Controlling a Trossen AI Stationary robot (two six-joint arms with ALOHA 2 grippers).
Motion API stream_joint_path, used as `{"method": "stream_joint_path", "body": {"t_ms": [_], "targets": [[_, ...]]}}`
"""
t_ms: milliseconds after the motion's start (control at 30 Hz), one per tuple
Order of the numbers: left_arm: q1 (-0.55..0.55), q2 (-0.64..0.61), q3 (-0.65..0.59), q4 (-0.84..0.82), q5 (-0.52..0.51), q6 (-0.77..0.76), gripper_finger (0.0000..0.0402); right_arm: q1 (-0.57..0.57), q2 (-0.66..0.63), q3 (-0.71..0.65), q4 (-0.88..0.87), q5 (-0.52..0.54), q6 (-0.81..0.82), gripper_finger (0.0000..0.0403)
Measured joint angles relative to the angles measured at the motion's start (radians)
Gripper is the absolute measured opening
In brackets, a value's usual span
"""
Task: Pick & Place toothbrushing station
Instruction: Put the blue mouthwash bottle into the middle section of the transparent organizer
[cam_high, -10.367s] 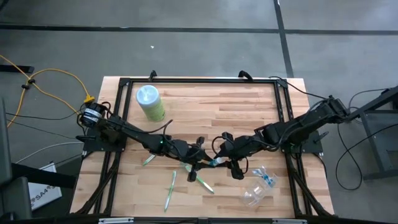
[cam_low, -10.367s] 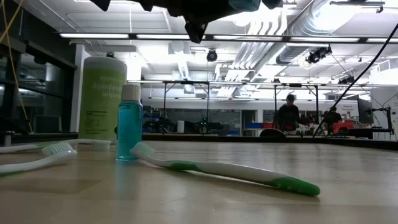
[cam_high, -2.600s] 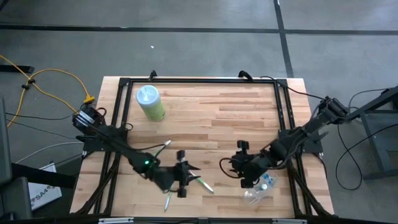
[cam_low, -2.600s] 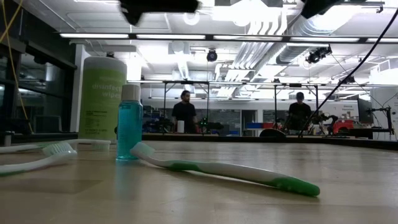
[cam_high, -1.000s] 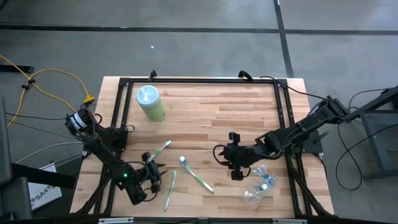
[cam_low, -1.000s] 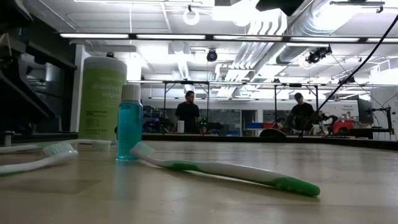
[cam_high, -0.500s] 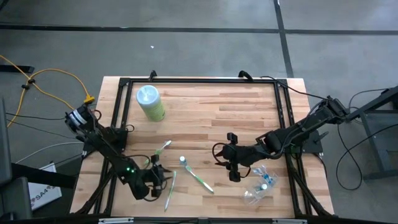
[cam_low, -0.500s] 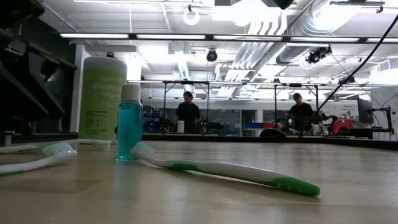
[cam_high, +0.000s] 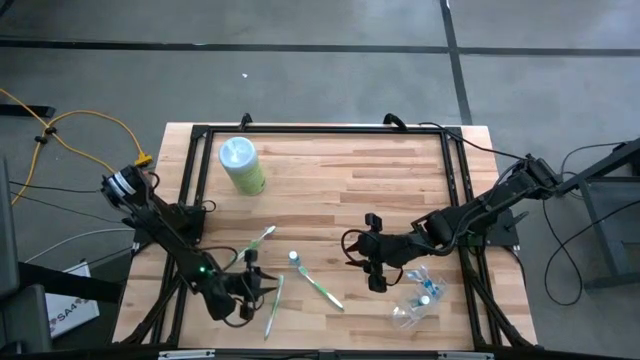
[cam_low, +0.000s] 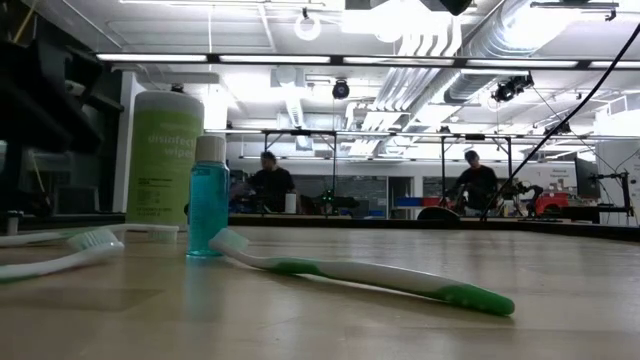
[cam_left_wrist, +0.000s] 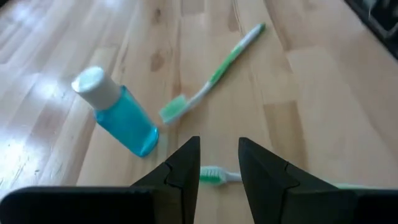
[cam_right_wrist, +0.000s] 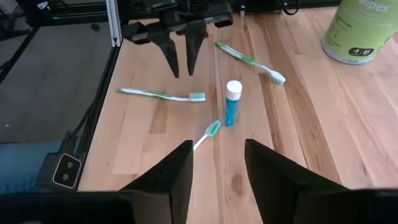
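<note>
The left gripper (cam_high: 256, 286), fingers apart and empty, hovers over a green toothbrush (cam_left_wrist: 211, 176) near the front-left. Closing off-centre, it can push the brush away. The right gripper (cam_high: 372, 267) waits open beside the clear plastic packaging.

The high view looks straight down on the whole table (cam_high: 400, 190). The low view sits at tabletop level, facing the room. Each wrist view looks forward past its own jaws; all share the blue tube (cam_right_wrist: 232, 102) ahead of them.

In the low view, the white-bristled toothbrush (cam_low: 60, 252) ran off the frame edge; distant people (cam_low: 268, 185) were blurred
</note>
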Motion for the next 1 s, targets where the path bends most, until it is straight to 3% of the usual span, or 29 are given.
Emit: {"method": "stream_joint_path", "body": {"t_ms": [333, 633, 767, 867, 1000], "targets": [[0.015, -0.017, 0.0, 0.081, -0.019, -0.158, 0.0103, 0.0, 0.0, 0.0, -0.002, 0.0, -0.026, 0.0136], [0.039, -0.068, -0.053, 0.053, 0.038, -0.168, 0.0103, 0.0, 0.0, 0.0, 0.001, 0.007, 0.01, 0.0136], [0.024, -0.195, -0.185, 0.223, 0.076, -0.089, 0.0103, 0.0, 0.0, 0.0, 0.002, 0.007, 0.018, 0.0136], [0.023, -0.283, -0.317, 0.463, 0.181, 0.008, 0.0103, -0.001, 0.0, 0.0, 0.007, 0.008, 0.019, 0.0136], [0.046, -0.301, -0.44, 0.744, 0.308, 0.104, 0.0103, -0.001, 0.0, 0.0, 0.008, 0.008, 0.028, 0.0136]]}}
